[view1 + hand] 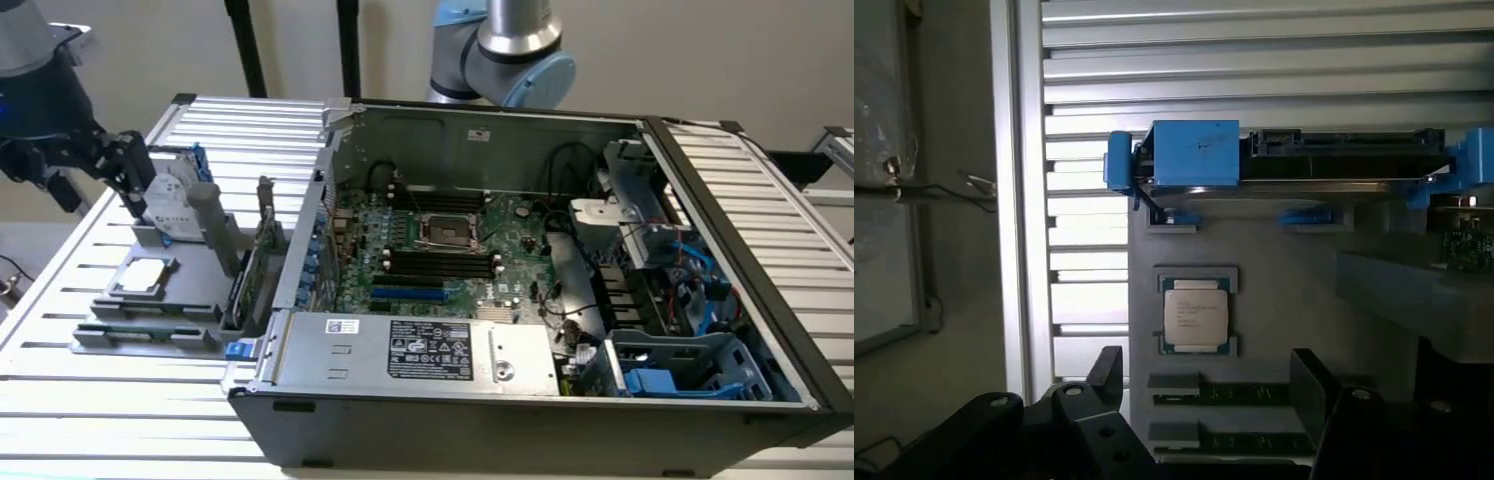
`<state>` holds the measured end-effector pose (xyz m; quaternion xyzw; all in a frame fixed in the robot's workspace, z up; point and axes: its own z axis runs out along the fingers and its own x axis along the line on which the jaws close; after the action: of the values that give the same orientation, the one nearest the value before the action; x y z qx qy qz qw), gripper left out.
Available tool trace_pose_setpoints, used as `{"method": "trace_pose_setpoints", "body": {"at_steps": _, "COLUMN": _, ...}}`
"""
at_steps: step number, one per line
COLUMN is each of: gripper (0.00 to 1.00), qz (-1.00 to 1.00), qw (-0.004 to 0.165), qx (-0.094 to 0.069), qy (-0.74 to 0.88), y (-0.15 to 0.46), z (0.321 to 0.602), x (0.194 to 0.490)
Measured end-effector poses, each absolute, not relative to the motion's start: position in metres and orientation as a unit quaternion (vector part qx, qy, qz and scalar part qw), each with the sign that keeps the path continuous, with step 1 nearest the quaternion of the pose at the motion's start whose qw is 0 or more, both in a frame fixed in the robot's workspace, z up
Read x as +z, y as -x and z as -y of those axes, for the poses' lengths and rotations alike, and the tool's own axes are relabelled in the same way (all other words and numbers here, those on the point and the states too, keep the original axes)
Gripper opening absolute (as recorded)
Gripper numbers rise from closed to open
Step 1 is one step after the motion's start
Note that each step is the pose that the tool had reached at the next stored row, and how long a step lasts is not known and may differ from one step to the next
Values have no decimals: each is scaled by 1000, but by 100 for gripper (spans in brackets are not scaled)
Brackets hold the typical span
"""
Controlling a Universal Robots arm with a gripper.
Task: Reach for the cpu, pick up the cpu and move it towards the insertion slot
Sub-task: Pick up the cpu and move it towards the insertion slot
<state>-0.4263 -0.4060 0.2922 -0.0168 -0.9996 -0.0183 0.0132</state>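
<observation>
The cpu (1195, 315) is a small square chip with a silvery-white top, lying flat in a recess of the grey holder (1284, 290). In the exterior view the cpu (144, 275) sits at the left, outside the computer case. My gripper (118, 172) hangs above and behind the holder, near the upright hard drive (174, 200). In the wrist view my gripper (1204, 385) is open, its black fingers (1104, 372) spread wide with nothing between them, a short way off the cpu. The insertion slot (451, 230), silver-framed with a dark centre, lies on the green board inside the case.
The silver hard drive with its blue frame (1199, 153) stands on edge just beyond the cpu. Green memory sticks (1234, 395) lie in the holder near my fingers. The open case (534, 300) has tall metal walls, cables and a power supply (427, 350). The table (80, 380) is slatted metal.
</observation>
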Motion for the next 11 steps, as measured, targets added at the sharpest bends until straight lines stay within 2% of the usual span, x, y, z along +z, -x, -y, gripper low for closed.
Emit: {"method": "trace_pose_setpoints", "body": {"at_steps": 11, "gripper": 77, "qz": 1000, "qw": 13, "qx": -18, "qy": 17, "y": 425, "z": 409, "x": 272}}
